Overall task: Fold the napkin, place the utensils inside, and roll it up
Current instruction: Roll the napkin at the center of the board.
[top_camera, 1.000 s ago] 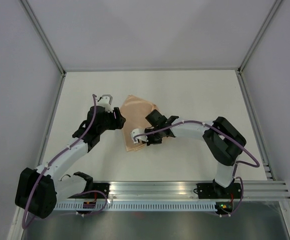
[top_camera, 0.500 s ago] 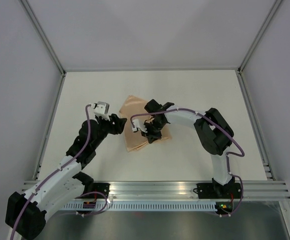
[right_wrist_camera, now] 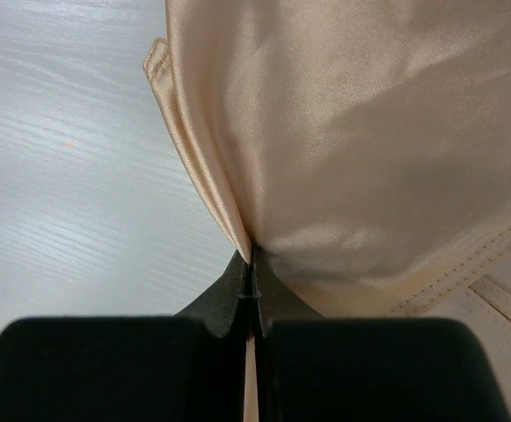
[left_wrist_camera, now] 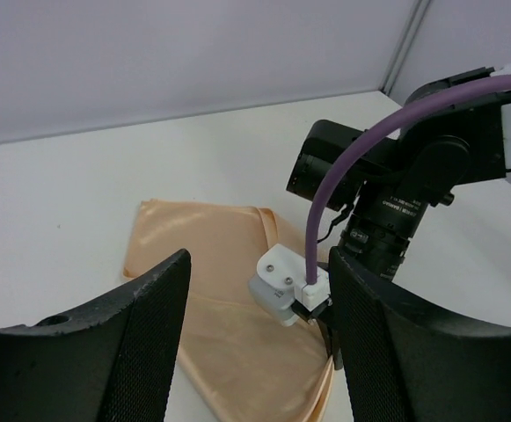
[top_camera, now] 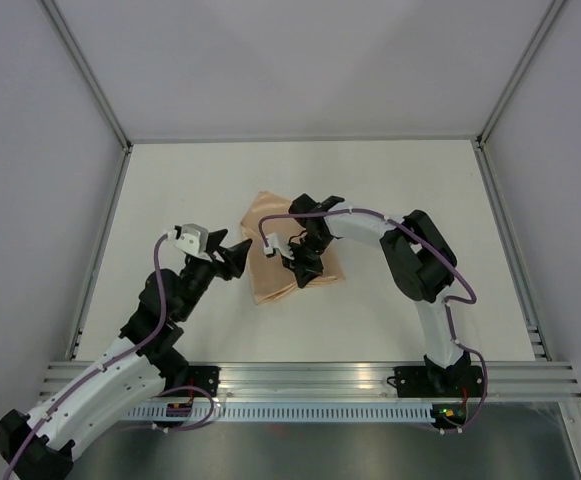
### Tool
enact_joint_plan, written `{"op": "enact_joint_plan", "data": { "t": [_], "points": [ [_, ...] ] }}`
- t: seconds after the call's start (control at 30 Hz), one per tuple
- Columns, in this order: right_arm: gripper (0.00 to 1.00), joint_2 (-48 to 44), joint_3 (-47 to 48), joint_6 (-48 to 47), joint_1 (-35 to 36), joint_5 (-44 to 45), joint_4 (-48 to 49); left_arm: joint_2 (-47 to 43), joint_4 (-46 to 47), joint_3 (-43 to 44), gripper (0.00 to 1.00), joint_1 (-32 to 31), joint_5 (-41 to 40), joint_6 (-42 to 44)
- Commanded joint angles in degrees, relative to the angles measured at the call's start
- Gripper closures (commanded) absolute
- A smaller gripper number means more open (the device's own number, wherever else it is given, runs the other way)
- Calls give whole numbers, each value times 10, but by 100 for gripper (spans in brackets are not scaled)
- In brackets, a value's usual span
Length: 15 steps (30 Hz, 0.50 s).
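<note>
The light orange-tan napkin (top_camera: pixel 270 270) lies folded in the middle of the white table. It also shows in the left wrist view (left_wrist_camera: pixel 211 264) and fills the right wrist view (right_wrist_camera: pixel 352 132). My right gripper (top_camera: pixel 300 262) is shut on a fold of the napkin, pinching the cloth between its fingertips (right_wrist_camera: pixel 252 272) above the lower layer. My left gripper (top_camera: pixel 232 256) is open and empty, just left of the napkin's left edge, its jaws wide apart (left_wrist_camera: pixel 259 352). No utensils are in view.
The white table (top_camera: pixel 390 190) is bounded by grey walls with metal posts at the back corners. A metal rail (top_camera: pixel 320 385) runs along the near edge by the arm bases.
My left arm has raised and turned its gripper, still just left of the napkin's left edge. My right gripper has turned in place over the napkin, still holding the pinched cloth.
</note>
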Motion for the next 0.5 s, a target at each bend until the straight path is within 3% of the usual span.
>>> {"op": "enact_joint_plan", "data": {
  "t": [0.0,0.13,0.47],
  "points": [
    [99,39,4,-6,-1,6,-44,7,22,9,31,-10,35,51],
    [100,58,26,-6,-6,-1,-61,49,43,4,32,-68,39,112],
    [100,105,84,-14,-20,-22,-120,151,96,-7,28,-135,54,189]
  ]
}}
